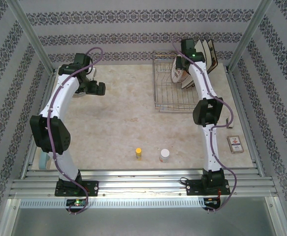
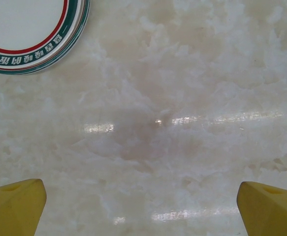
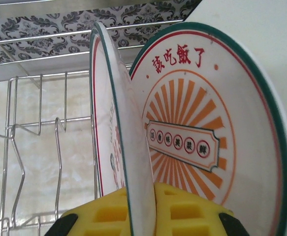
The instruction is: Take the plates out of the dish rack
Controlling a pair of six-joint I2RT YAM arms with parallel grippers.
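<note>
Only edge-on: front plate (image 3: 131, 157), bottom off-frame.

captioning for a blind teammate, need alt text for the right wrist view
The yellow right claw grips the upper edge of a round white plate standing upright in the silver wire dish rack. Beside it stands a second round plate with an orange sunburst centre and green rim.

Two white robot arms, left arm (image 1: 59, 105) and right arm (image 1: 209, 135), with bulky black joints and black bases; purple cables loop along each. Jaws are yellow plastic.
</note>
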